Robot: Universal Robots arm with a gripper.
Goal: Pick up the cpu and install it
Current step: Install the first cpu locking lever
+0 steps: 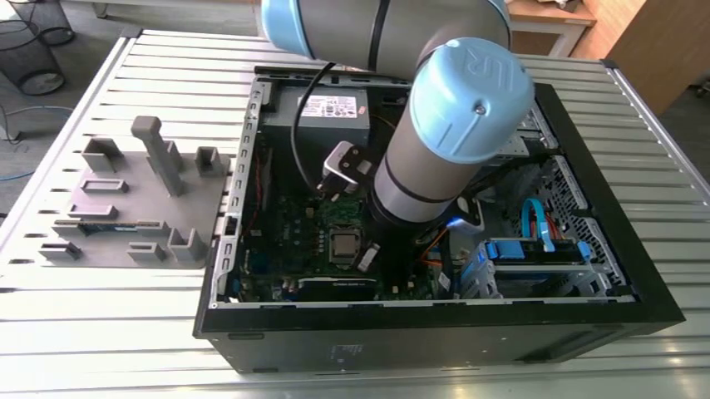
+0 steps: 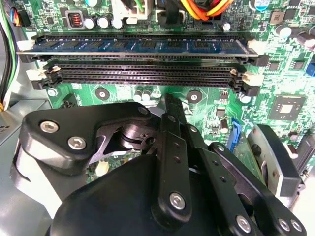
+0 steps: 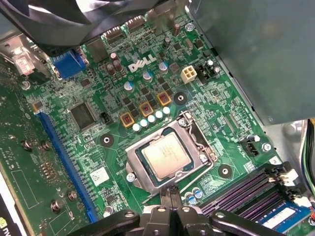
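Observation:
The cpu [image 3: 166, 155], a small square chip with a dull silver top, lies flat in the socket on the green motherboard [image 3: 98, 147]. The silver socket frame [image 3: 134, 158] lies around it. In the exterior view the cpu [image 1: 344, 243] shows inside the open computer case, just beside the arm's lower end. My gripper [image 3: 170, 192] hovers just off one edge of the socket, its two black fingers pressed together with nothing between them. In the second wrist view the gripper [image 2: 170, 102] points toward the memory slots.
Black memory slots [image 2: 142, 73] and one seated blue memory stick [image 2: 138, 46] lie close to the socket. The black case walls [image 1: 444, 332], power supply [image 1: 327, 108] and blue cables [image 1: 533, 220] hem in the arm. A grey fixture plate [image 1: 133, 199] sits at the exterior view's left.

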